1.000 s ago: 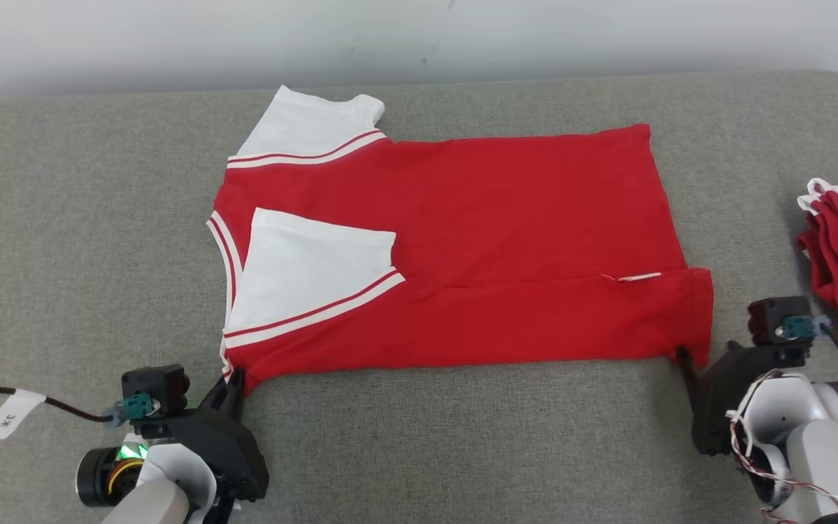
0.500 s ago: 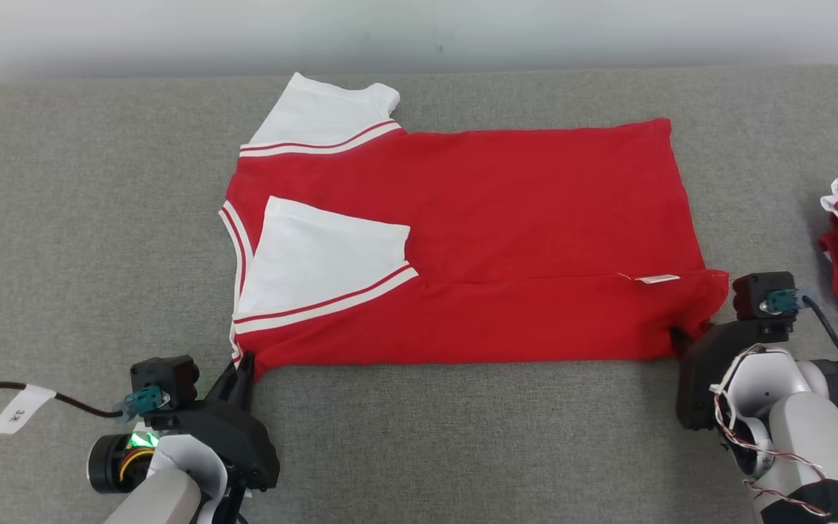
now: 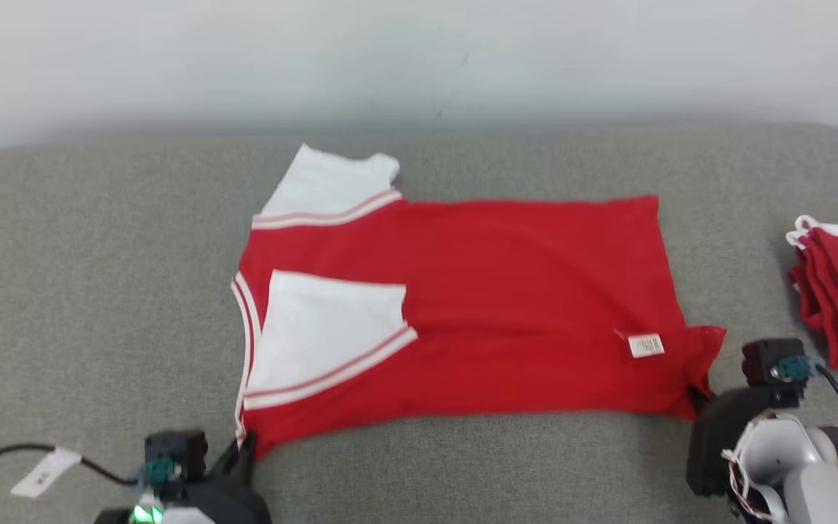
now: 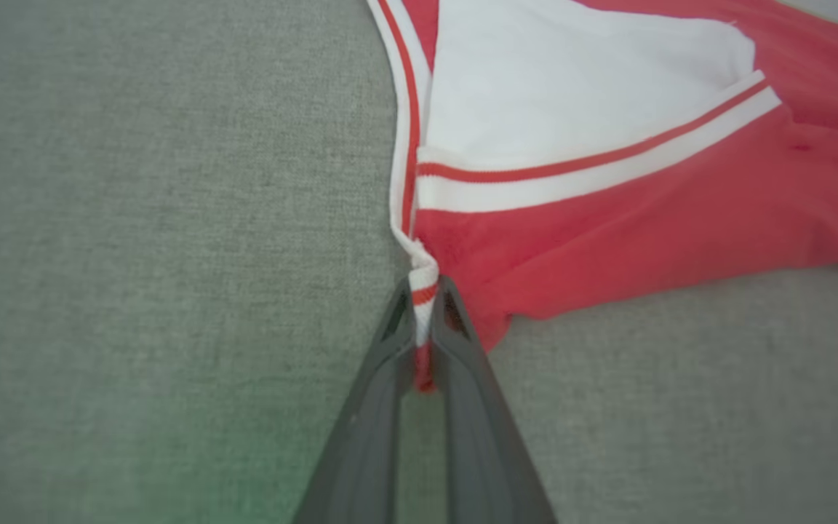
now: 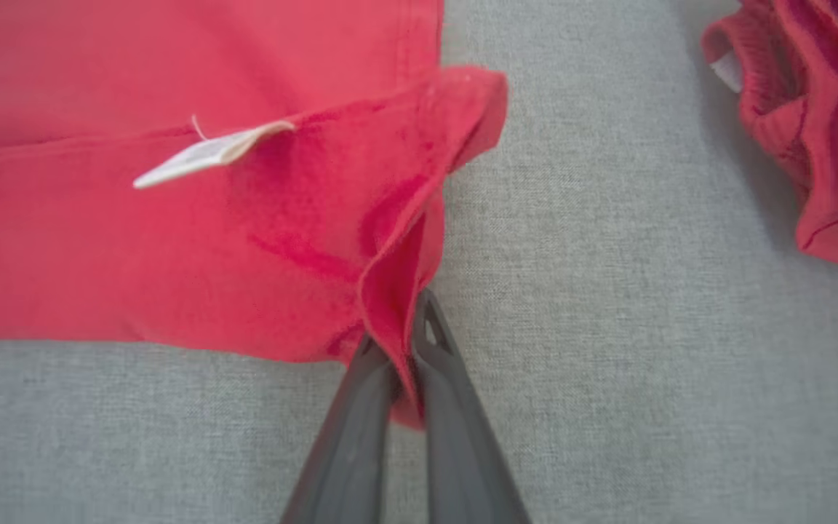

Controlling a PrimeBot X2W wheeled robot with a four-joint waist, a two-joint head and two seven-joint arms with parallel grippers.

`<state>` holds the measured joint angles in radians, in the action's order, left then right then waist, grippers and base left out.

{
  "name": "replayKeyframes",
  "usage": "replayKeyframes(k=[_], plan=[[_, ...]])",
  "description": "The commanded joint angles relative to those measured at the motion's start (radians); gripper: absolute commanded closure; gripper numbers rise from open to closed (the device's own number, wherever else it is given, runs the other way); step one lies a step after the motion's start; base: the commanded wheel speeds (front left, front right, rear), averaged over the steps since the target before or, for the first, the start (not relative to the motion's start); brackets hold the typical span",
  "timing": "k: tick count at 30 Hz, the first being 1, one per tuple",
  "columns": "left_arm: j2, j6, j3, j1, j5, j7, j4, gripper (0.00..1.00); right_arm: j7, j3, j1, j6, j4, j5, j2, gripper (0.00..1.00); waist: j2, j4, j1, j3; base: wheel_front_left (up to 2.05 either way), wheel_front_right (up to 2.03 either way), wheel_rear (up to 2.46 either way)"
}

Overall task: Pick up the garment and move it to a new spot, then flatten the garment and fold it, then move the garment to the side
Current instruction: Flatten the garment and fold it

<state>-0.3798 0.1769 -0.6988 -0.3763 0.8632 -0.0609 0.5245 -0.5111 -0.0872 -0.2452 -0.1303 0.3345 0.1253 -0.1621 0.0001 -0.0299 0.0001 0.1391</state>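
Red garment [image 3: 521, 291] gripped at near corners by left hand [image 4: 423, 295], right hand [image 5: 406, 327]

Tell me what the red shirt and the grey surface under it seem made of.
The red shirt looks like soft, matte knit, perhaps cotton jersey: its corners pucker and fold limply. The grey surface looks like coarse woven upholstery cloth, matte and flecked, its weave showing close up. Exact fibres cannot be told.
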Motion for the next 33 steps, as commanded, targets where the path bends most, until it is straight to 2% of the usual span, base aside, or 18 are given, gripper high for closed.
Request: replayKeyframes(k=[1,10,15,22,23,24,25,26,33], plan=[[-0.015,0.013,-0.004,0.060,0.003,0.002,-0.023,1.00,-0.012,-0.008,0.050,-0.001,-0.038,0.015,-0.005,1.00,-0.0001,-0.004,-0.0001,-0.059,0.00,0.00,0.00],[-0.102,0.087,0.014,0.230,0.037,0.020,-0.214,1.00,-0.106,-0.044,0.241,-0.001,-0.238,0.058,0.013,1.00,-0.0001,-0.005,-0.0001,-0.119,0.00,0.00,0.00],[-0.137,0.125,0.019,0.287,0.044,0.035,-0.286,1.00,-0.137,-0.053,0.315,-0.001,-0.288,0.067,0.037,1.00,-0.0001,-0.006,-0.0001,-0.123,0.00,0.00,0.00],[-0.154,0.158,0.010,0.344,0.064,0.069,-0.349,1.00,-0.153,-0.043,0.377,-0.001,-0.304,0.073,0.070,1.00,-0.0001,-0.016,-0.0001,-0.122,0.00,0.00,0.00],[-0.155,0.165,0.009,0.348,0.066,0.073,-0.349,1.00,-0.150,-0.043,0.376,-0.001,-0.300,0.071,0.071,0.96,-0.0001,-0.018,-0.0001,-0.122,0.00,0.00,0.00],[-0.158,0.173,0.010,0.352,0.067,0.080,-0.348,1.00,-0.148,-0.043,0.376,-0.001,-0.299,0.069,0.073,0.20,-0.0001,-0.019,-0.0001,-0.121,0.00,0.00,0.00],[-0.161,0.179,0.008,0.355,0.061,0.082,-0.349,0.75,-0.151,-0.048,0.376,-0.001,-0.295,0.069,0.074,0.00,-0.0001,-0.021,-0.0001,-0.120,0.00,0.00,0.00],[-0.161,0.187,0.011,0.357,0.060,0.080,-0.352,0.00,-0.151,-0.047,0.373,-0.001,-0.293,0.068,0.076,0.00,-0.0001,-0.023,-0.0001,-0.117,0.00,0.00,0.00],[-0.206,0.232,0.049,0.330,0.047,0.073,-0.382,0.00,-0.121,-0.067,0.313,-0.001,-0.320,0.063,0.032,0.00,-0.0001,-0.032,-0.0001,-0.084,0.00,0.00,0.00]])
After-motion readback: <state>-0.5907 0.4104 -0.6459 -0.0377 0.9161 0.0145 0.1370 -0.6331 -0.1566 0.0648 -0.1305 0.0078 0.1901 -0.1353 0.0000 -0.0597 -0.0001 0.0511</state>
